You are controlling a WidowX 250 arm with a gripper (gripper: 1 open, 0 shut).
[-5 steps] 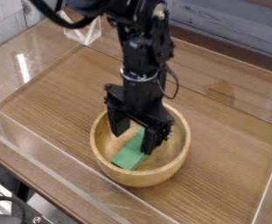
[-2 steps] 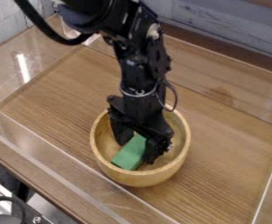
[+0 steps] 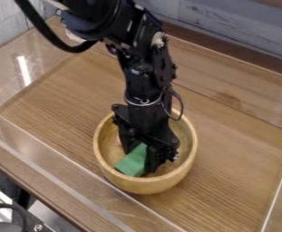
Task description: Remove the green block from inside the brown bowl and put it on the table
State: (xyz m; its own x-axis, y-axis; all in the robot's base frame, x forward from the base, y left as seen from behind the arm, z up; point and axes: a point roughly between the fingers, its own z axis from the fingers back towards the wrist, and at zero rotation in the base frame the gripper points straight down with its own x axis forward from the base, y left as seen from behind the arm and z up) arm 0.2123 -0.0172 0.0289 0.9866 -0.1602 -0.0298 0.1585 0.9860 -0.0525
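The brown bowl (image 3: 147,185) sits on the table (image 3: 71,100) near its front middle. Inside it lies the green block (image 3: 133,163), tilted against the bowl's left inner wall. My black gripper (image 3: 147,158) points straight down into the bowl, its fingers shut on the upper end of the green block. The lower left part of the block shows between and below the fingers; its upper end is hidden by them.
Clear acrylic walls (image 3: 58,168) border the table on the front left and along the back (image 3: 228,41). The black arm (image 3: 137,54) rises from the bowl toward the upper left, with cables (image 3: 58,23) trailing there.
The fingers, spread wide around the green block before, have drawn together on it. The hand has moved down deeper into the bowl.
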